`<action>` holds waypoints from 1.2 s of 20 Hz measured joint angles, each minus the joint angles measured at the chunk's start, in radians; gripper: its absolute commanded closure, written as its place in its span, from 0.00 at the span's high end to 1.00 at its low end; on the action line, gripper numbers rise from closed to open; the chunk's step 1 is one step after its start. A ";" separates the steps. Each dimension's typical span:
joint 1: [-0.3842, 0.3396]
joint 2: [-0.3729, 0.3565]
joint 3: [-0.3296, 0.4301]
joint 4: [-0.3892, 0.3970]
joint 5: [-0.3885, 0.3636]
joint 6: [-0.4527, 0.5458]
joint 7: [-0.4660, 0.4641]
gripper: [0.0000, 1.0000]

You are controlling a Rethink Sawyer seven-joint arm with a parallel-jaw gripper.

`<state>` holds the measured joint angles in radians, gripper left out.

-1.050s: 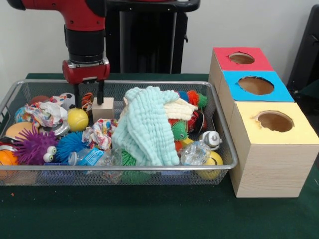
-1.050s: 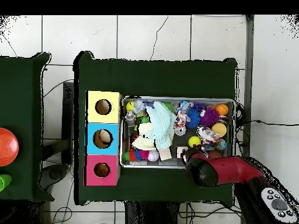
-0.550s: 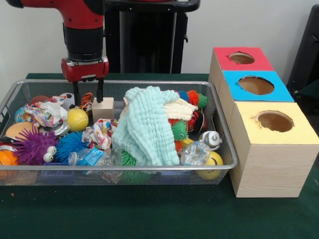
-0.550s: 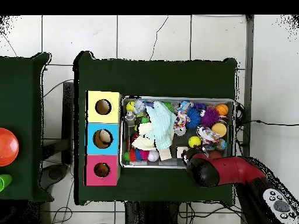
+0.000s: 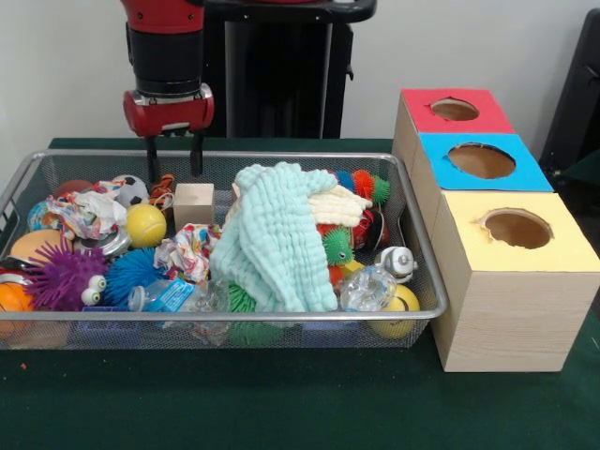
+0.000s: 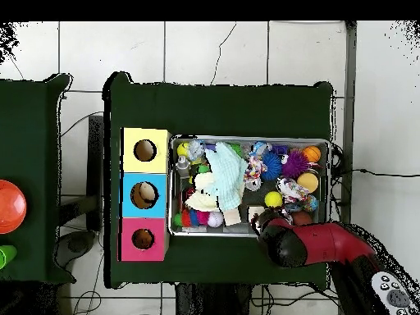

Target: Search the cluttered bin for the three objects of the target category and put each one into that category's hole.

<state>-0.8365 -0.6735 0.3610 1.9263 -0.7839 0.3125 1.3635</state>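
Wooden block [image 5: 194, 203] sits in the bin [image 5: 427, 281] below the gripper [image 5: 173, 159], fingers seemingly apart, empty.

The red and black arm [image 5: 167, 42] comes straight down with its wrist vertical, ending in a red gripper [image 5: 172, 157] that points downward. Its two dark fingers [image 5: 152, 160] hang parallel with a clear gap between them, and nothing sits in that gap. In the overhead view the arm [image 6: 328, 244] lies nearly level, its rounded end over the gripper.
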 measured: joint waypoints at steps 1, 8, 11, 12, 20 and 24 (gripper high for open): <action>0.000 0.003 0.000 0.000 0.000 0.000 0.000 1.00; -0.028 0.015 0.015 0.000 0.000 0.000 0.000 1.00; -0.045 0.025 0.020 0.000 0.000 0.000 0.000 1.00; -0.049 0.031 0.020 -0.001 -0.002 0.000 0.000 1.00; -0.077 0.092 0.025 -0.012 -0.036 0.000 0.000 1.00; -0.081 0.094 0.031 -0.014 -0.040 0.000 0.000 1.00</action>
<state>-0.9178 -0.5799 0.3923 1.9127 -0.8238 0.3129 1.3635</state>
